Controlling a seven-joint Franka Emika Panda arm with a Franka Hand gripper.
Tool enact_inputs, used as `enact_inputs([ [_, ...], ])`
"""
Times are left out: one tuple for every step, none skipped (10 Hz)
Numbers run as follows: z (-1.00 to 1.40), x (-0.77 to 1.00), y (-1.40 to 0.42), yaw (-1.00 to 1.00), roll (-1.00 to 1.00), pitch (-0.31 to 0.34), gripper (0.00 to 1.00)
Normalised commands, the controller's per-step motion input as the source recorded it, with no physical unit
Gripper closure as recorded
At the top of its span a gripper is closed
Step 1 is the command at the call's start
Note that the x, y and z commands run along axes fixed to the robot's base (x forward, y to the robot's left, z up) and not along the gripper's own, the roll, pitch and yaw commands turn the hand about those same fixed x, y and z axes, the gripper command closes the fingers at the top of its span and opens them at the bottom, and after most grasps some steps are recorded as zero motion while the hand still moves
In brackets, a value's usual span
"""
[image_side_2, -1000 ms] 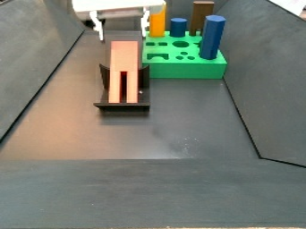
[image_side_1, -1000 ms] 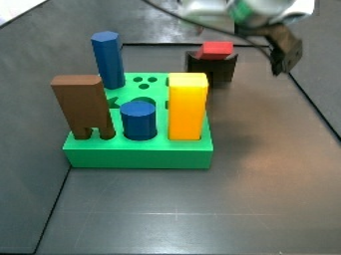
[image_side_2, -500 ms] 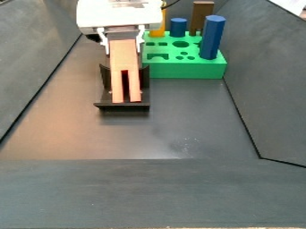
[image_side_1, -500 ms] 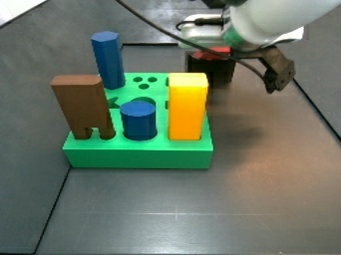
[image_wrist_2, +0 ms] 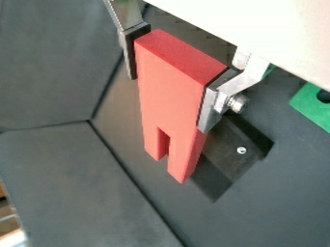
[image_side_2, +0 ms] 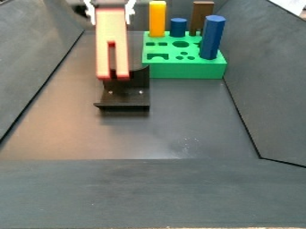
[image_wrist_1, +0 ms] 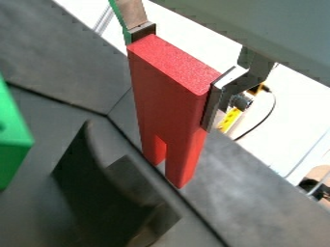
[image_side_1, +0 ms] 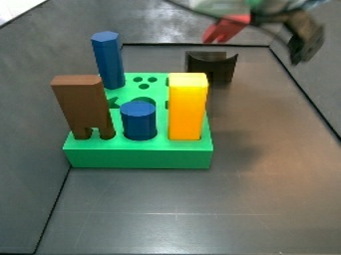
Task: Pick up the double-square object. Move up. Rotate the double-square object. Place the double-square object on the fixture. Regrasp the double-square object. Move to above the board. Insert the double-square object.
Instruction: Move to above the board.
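Two silver fingers (image_wrist_2: pixel 222 95) of the tool (image_wrist_2: pixel 180 60) clamp the double-square object (image_wrist_2: pixel 172 101) by its upper end in both wrist views, so the stepped, slotted end hangs free below the jaws. That hold looks chosen for the insertion: the profiled end stays clear to enter a hole. In a side view the double-square object (image_side_2: pixel 107 45) hangs tilted under the tool (image_side_2: pixel 106 9), lifted clear of the fixture (image_side_2: pixel 123 95), which sits empty directly beneath it on the desk (image_side_2: pixel 167 143). The board (image_side_2: pixel 185 61) lies off to one side of the tool, so by my reading the regrasp is done and the carry over to the board comes next.

Much of the tool is cut off at the frame edge in both side views. In a side view it is motion-blurred, with only a smear of red (image_side_1: pixel 234 26) showing above the fixture (image_side_1: pixel 210 66). Which hole of the board (image_side_1: pixel 134 149) suits the piece cannot be told, since the yellow block (image_side_1: pixel 188 105), blue cylinders (image_side_1: pixel 136 118) and brown block (image_side_1: pixel 83 108) screen part of its top.
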Motion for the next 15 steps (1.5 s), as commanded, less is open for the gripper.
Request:
enact_inputs([
  [1.0,0.22,-0.08,-0.02,0.09,0.074,1.0],
  [1.0,0.21,-0.08,-0.01,0.09,0.093,1.0],
  [1.0,0.21,-0.08,0.01,0.08,0.116,1.0],
  [1.0,0.21,-0.08,0.03,0.07,0.132,1.0],
  [1.0,0.2,-0.08,0.04,0.07,0.138,1.0],
  [1.0,0.2,-0.08,0.06,0.06,0.144,1.0],
  [1.0,0.19,-0.08,0.08,0.05,0.141,1.0],
  [0.84,0.15,-0.07,0.1,0.04,0.141,1.0],
  [0.66,0.11,-0.06,0.11,0.04,0.137,1.0],
  [0.42,0.08,-0.04,0.12,0.03,0.121,1.0],
  [0.31,0.07,-0.04,0.12,0.03,0.113,1.0],
  [0.11,-1.0,-0.96,-0.09,-1.0,-0.02,1.0],
  [0.11,-1.0,-0.95,-0.09,-1.0,-0.034,1.0],
  [0.11,-1.0,-0.87,-0.09,-1.0,-0.063,1.0],
  [0.08,-1.0,-0.82,-0.08,-1.0,-0.081,1.0],
])
